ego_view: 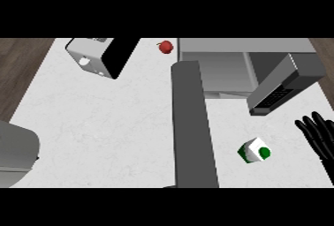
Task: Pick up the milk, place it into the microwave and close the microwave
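Toward the lower right of the frame, the milk (254,151) is sitting on the white counter (104,128). It is a small white-and-green carton, turned at an angle to the counter's edges and touching nothing else. Just to its right, at the frame's right edge, the right hand (317,137) is showing with its fingers straight and spread, holding nothing and staying clear of the carton. The left hand is not showing. Above and left of the milk, the microwave (218,73) is standing with its door (194,128) swung wide, stretching down the middle of the frame. The carton is looking light and boxy, with flat, probably smooth sides that may be giving a little under a squeeze. I am judging that thumb and fingers wrapping across two opposite flat faces, around its middle, is offering the surest hold.
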You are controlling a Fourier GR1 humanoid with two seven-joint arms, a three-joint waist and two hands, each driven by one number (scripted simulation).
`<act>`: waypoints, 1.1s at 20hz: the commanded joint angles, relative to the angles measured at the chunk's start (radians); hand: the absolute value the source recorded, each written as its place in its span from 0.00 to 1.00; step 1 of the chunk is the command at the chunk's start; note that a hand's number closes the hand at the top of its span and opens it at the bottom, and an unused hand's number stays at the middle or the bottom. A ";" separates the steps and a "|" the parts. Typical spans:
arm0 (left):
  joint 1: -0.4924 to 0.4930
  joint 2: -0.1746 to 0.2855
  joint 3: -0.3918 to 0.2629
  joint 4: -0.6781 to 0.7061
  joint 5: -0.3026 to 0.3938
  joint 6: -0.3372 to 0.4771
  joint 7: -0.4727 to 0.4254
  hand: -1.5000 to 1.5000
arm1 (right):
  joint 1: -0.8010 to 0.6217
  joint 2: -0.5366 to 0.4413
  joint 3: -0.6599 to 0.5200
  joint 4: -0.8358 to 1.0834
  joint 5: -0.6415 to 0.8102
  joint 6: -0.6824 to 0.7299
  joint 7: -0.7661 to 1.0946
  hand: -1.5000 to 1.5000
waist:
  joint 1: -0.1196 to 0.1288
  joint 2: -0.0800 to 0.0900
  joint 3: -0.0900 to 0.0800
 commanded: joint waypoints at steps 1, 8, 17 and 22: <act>0.020 -0.042 0.000 0.011 -0.038 -0.044 -0.059 0.00 | -0.020 0.040 0.005 0.148 0.129 -0.002 -0.096 0.00 | -0.001 0.001 0.000; 0.101 0.035 0.192 0.011 0.185 -0.148 -0.039 0.00 | -0.047 0.022 -0.059 0.396 0.253 -0.023 -0.281 0.00 | 0.007 0.000 0.000; 0.186 -0.020 0.187 -0.062 0.196 -0.202 -0.017 0.00 | -0.173 0.002 -0.048 0.832 0.433 -0.103 -0.539 0.00 | 0.010 0.001 0.001; 0.250 -0.046 0.197 -0.102 0.220 -0.244 -0.005 0.00 | -0.244 -0.033 -0.045 1.037 0.505 -0.140 -0.686 0.00 | 0.012 0.001 0.001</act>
